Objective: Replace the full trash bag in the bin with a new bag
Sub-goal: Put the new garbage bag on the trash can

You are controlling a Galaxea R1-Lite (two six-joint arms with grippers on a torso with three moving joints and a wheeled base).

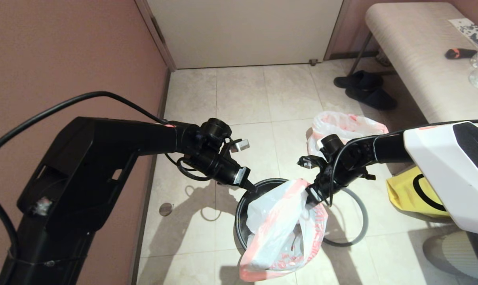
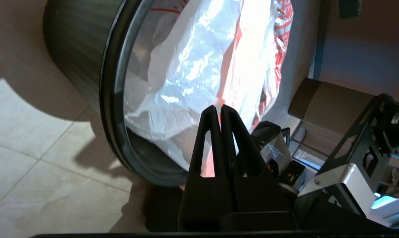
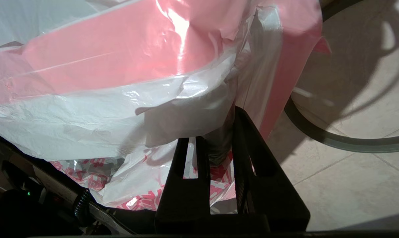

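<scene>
The black bin [image 1: 242,213] stands on the tile floor in front of me, its rim [image 2: 111,99] bare of the grey ring. The limp new bag [image 1: 280,229] hangs partly inside the bin and spills over its near edge. My right gripper [image 1: 312,196] is shut on a fold of this bag [image 3: 120,99] below the pink rim band, and the film hides one fingertip [image 3: 219,132]. My left gripper [image 1: 251,186] is shut at the bin's far-left rim, with nothing seen between its fingers [image 2: 218,109]. The full trash bag [image 1: 341,126] sits on the floor behind my right wrist.
The grey ring [image 1: 359,221] lies on the floor right of the bin, also showing in the right wrist view [image 3: 335,142]. A yellow bag [image 1: 413,194] lies further right. Dark slippers [image 1: 361,89] and a bench [image 1: 413,59] stand at the back right. The wall [image 1: 64,59] runs close on the left.
</scene>
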